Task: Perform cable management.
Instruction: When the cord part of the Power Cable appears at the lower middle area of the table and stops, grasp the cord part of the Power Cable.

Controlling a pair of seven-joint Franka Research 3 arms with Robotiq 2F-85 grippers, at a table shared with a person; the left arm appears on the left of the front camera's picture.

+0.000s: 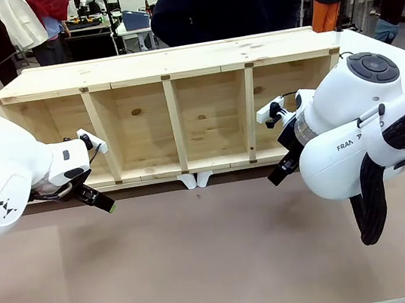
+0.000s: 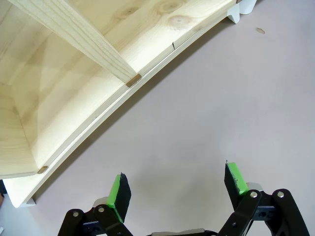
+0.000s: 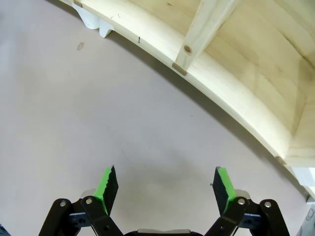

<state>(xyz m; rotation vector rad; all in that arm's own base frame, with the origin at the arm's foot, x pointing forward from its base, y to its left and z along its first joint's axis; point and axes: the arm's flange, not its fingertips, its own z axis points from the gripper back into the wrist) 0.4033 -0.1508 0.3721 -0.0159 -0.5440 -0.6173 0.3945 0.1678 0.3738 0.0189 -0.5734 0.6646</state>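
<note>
Tabletop (image 1: 203,258) bears wooden shelf (image 1: 167,65); left end effector (image 2: 177,184) and right end effector (image 3: 165,183) gape empty

Ahead of the left gripper (image 2: 177,189), and between its spread-apart fingers, the table (image 2: 211,113) lies bare, so a claw can pass there freely until the front edge of the wooden shelf (image 2: 147,73) bars the way. It is the same for the right gripper (image 3: 165,189): free table in front, then the shelf edge, with two small white feet (image 3: 93,22) under it further along. Past that edge, upright dividers (image 3: 204,24) split the room into compartments whose mouths face the claws.
</note>
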